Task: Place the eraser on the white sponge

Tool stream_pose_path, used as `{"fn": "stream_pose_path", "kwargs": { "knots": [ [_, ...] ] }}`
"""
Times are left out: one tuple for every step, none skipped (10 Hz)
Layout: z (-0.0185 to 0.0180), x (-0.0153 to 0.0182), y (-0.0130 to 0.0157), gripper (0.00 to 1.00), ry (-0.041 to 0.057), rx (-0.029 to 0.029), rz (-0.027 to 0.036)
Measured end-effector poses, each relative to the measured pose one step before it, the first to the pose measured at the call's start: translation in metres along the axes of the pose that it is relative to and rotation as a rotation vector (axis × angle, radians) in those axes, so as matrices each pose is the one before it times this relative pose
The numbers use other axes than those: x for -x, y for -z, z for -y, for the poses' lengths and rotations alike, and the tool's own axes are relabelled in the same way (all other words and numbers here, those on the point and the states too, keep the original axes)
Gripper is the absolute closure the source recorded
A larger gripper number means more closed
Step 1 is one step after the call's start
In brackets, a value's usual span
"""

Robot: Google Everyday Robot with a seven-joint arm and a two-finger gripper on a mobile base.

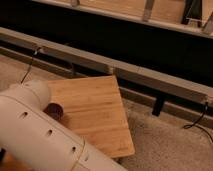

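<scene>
Over the wooden table (pixel 95 112) hangs the arm (pixel 35 132), jaws out of view.

Cream tubular arm (pixel 35 137), round holes; gripper off-frame

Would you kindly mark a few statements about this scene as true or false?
1. The white arm fills the lower left of the view. True.
2. The gripper hangs in plain view over the table. False: the gripper is out of view, with only the arm's casing showing.
3. A dark bowl peeks out beside the arm on the wooden table. True.
4. The sponge lies in the open on the table's right half. False: no sponge is visible anywhere.
5. A black cable hangs from the rail at right. True.
</scene>
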Motion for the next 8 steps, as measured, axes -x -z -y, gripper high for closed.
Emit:
{"fn": "stream_pose_path", "kwargs": {
  "knots": [
    [-0.00206,0.00182,0.00064,0.35,-0.01382,0.00728,0.00321],
    [-0.00267,0.00109,0.00100,0.35,-0.00862,0.00690,0.00577],
    [-0.00118,-0.00019,0.00119,0.35,-0.00234,0.00110,0.00364],
    [-0.00007,-0.00112,-0.00117,0.35,-0.00329,-0.00097,0.00136],
    [0.00130,-0.00080,-0.00154,0.35,-0.00253,-0.00344,-0.00027],
    [0.00136,-0.00095,-0.00187,0.35,-0.00083,-0.00364,-0.00003],
    [0.00118,-0.00060,-0.00346,0.35,0.00253,-0.00390,0.00092],
    [-0.00005,-0.00024,-0.00300,0.35,0.00473,-0.00175,0.00266]
  ]
}}
